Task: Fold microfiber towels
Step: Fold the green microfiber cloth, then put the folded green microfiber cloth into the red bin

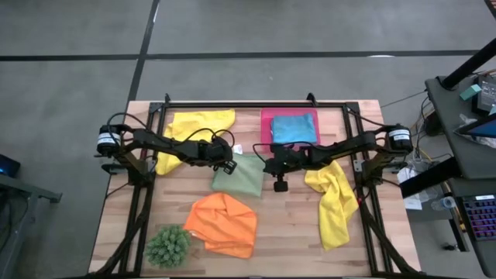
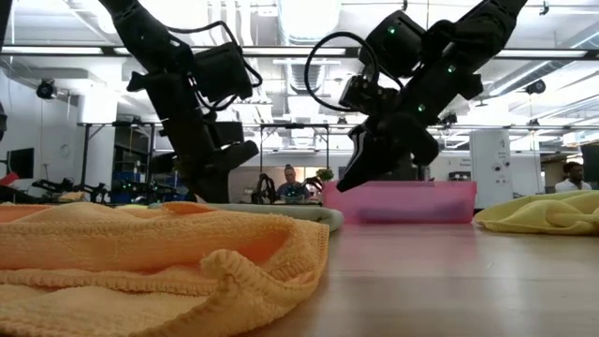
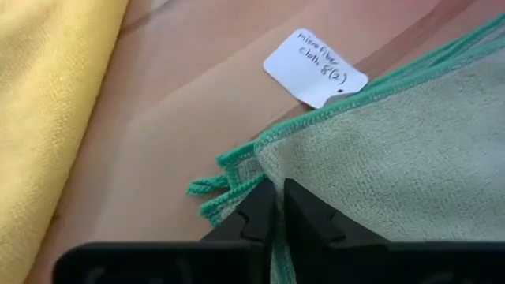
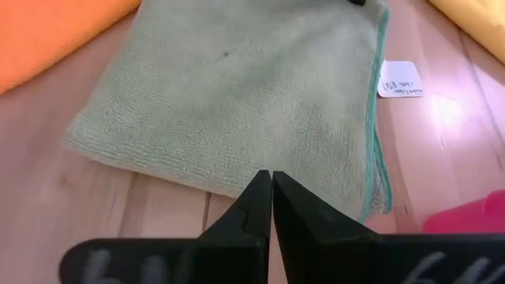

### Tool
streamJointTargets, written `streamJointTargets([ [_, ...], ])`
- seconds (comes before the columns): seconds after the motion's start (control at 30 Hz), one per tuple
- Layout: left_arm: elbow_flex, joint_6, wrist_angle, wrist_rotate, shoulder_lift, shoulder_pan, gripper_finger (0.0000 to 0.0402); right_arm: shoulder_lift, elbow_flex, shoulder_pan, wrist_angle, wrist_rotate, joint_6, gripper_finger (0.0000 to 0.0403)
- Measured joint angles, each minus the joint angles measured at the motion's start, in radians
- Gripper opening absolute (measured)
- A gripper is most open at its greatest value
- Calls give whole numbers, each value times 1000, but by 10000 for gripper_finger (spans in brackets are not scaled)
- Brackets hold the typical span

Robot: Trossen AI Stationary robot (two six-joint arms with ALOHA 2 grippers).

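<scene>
Lying folded at the table's (image 1: pixel 310 256) middle, the sage green towel (image 1: pixel 239 175) sits between both arms. The left gripper (image 3: pixel 274 207) has its fingers pressed nearly together at the towel's far-left corner, beside a white tag (image 3: pixel 314 69); whether it pinches cloth I cannot tell. The right gripper (image 4: pixel 271 192), fingers together and empty, hovers just right of the towel.

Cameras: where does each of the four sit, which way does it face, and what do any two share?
High: overhead, facing straight down; both arms, sage green towel centre.
Low: table height, facing across; orange towel nearest, pink tray behind, both arms overhead.
Left wrist: looks past the shut left gripper at the green towel's corner and its paper tag.
Right wrist: looks past the shut right gripper over the towel's edge.
Shared: both wrist views show the green towel and tag.
</scene>
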Motion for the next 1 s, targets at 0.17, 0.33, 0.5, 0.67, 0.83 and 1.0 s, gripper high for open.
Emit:
streamJointTargets([
  [0.17,19,26,-94,4,-42,0,60,-31,0,0,-29,0,58,9],
  [0.33,22,75,-174,53,-120,0,101,-62,0,0,-34,0,103,9],
  [0.5,20,77,-318,93,-197,0,130,-69,0,0,-39,-1,256,9],
  [0.67,-8,51,-318,233,-259,0,156,-67,0,0,-38,-62,591,38],
  [0.83,-25,0,-317,273,-277,-1,190,-59,-4,36,-36,-35,756,103],
  [1.0,-26,-26,-223,281,-253,-1,219,-56,-8,57,-35,121,892,170],
])
